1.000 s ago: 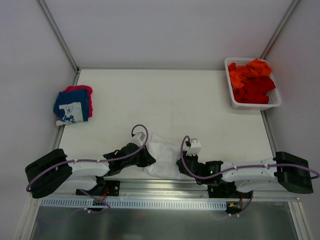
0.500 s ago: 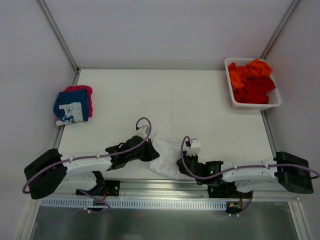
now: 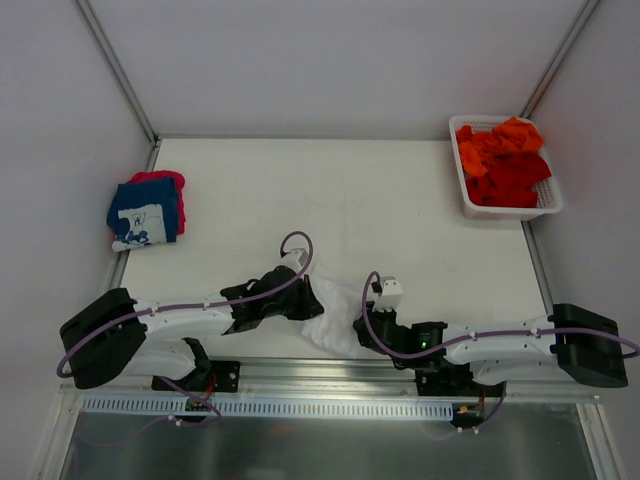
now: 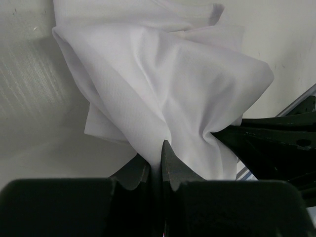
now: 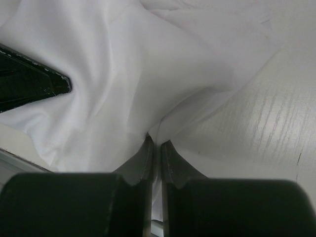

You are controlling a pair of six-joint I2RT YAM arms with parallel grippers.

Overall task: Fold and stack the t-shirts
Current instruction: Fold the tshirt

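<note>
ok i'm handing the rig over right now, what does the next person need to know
Claws: left claw is shut on a fold of the white t-shirt; right claw is shut on the same shirt from its other side.
Done: navy t-shirt lies folded on the pink-red t-shirt at far left.
Left: the white one is bunched, not folded or stacked; orange and red t-shirts lie loose in the basket at far right.

The table (image 3: pixel 340 190) bears a basket (image 3: pixel 506 212), folded t-shirt stack (image 3: pixel 147 210) and white t-shirt (image 3: pixel 335 322).
</note>
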